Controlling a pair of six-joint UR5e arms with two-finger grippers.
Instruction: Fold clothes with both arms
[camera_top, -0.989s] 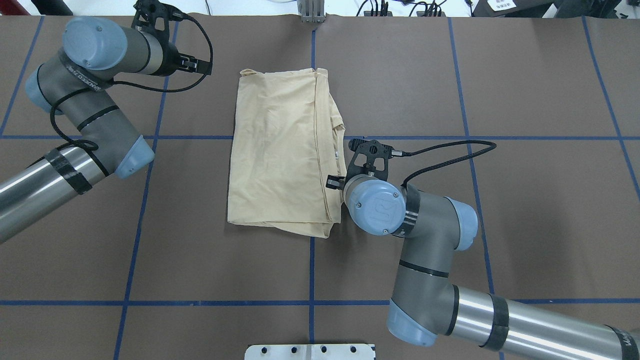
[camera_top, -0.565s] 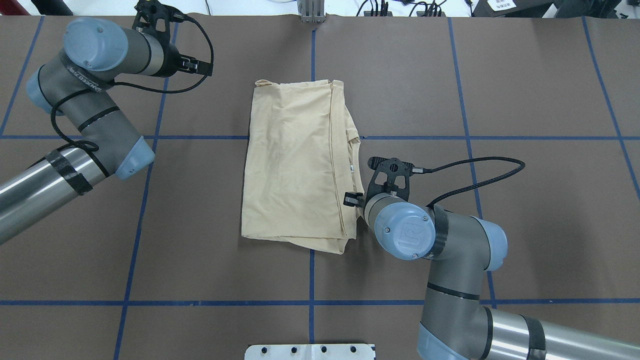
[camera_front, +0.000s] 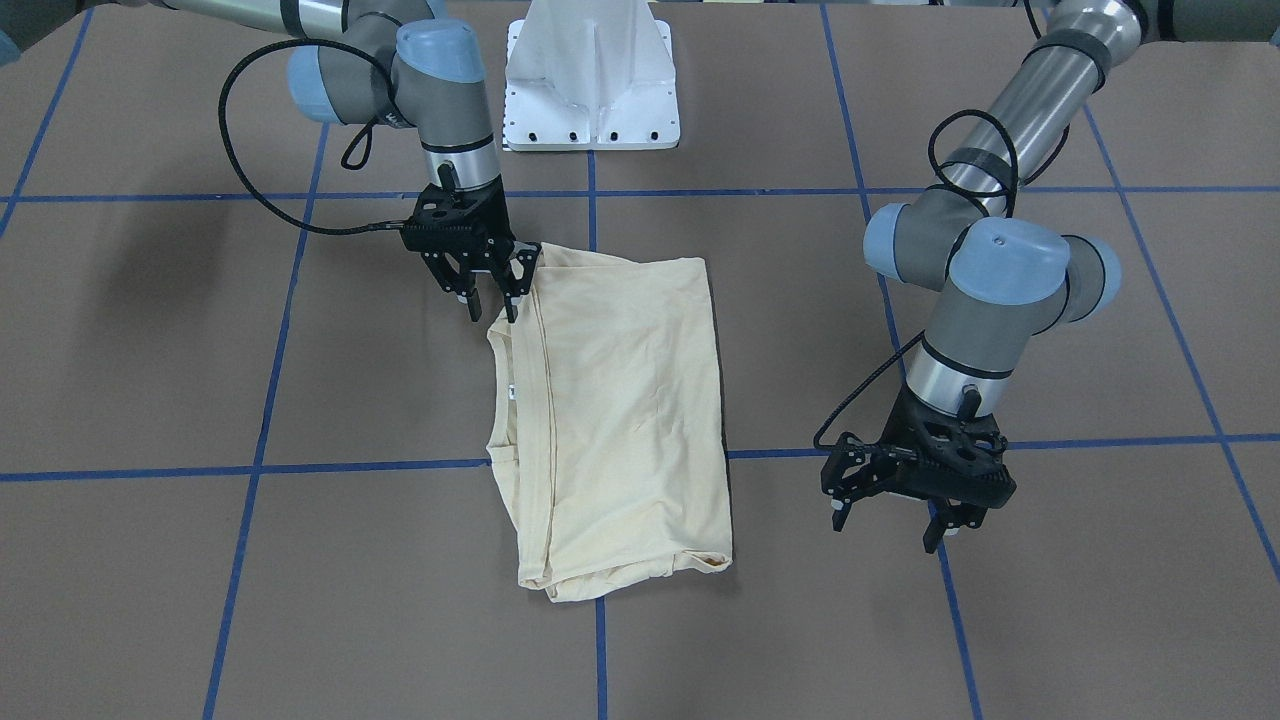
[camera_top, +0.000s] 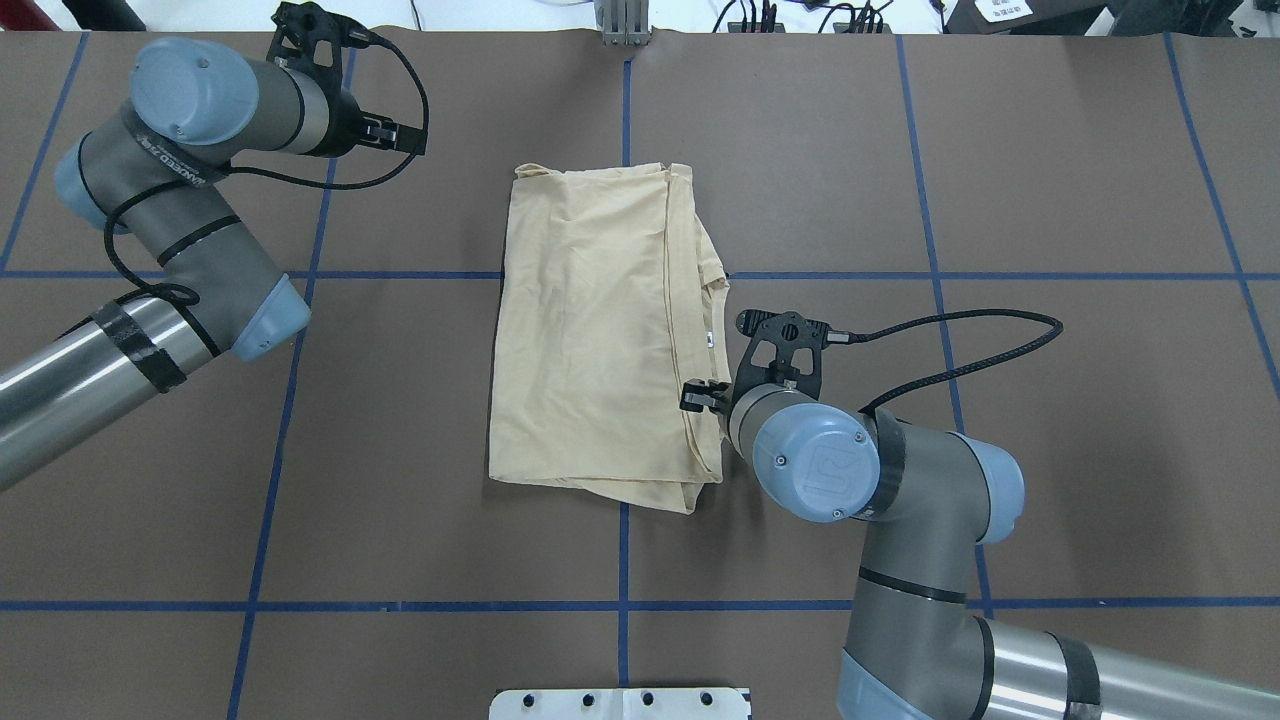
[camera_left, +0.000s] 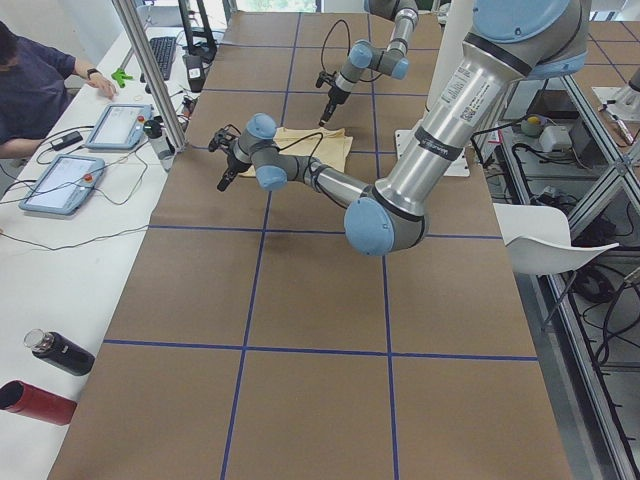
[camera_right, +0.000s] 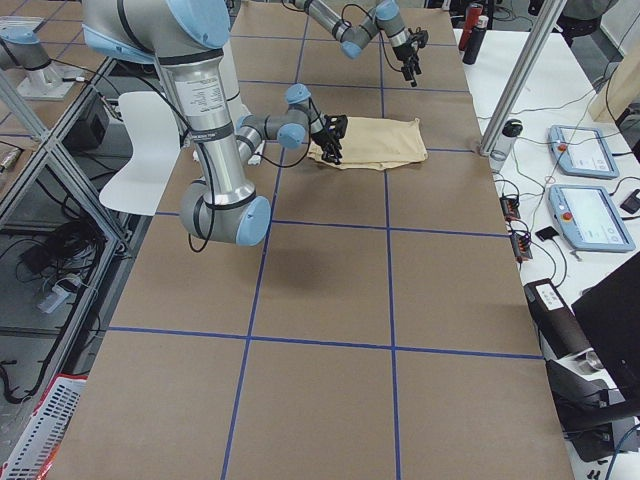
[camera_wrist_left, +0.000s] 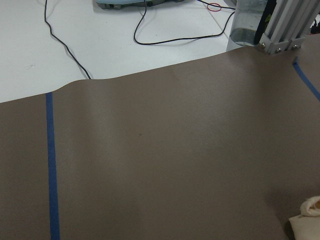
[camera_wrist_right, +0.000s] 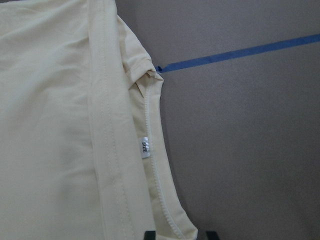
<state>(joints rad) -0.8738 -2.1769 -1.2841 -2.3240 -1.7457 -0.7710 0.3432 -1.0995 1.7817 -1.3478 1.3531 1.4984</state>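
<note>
Jaws of the right gripper are standing parted astride the T-shirt at its collar-side edge; the left gripper is hovering wide open, well apart.

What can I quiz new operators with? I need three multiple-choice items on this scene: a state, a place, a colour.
1. The T-shirt lies:
A spread out, sleeves wide
B folded into a narrow stack
C bunched in a ball

2. The left pincer is:
A above bare table, clear of the T-shirt
B above the T-shirt
C gripping its hem

3. The grid lines are:
A red
B white
C blue

Key:
1 B, layered edges show along one side.
2 A, the front-facing view shows brown table between it and the cloth.
3 C, all the lines on the brown surface are blue.
</note>
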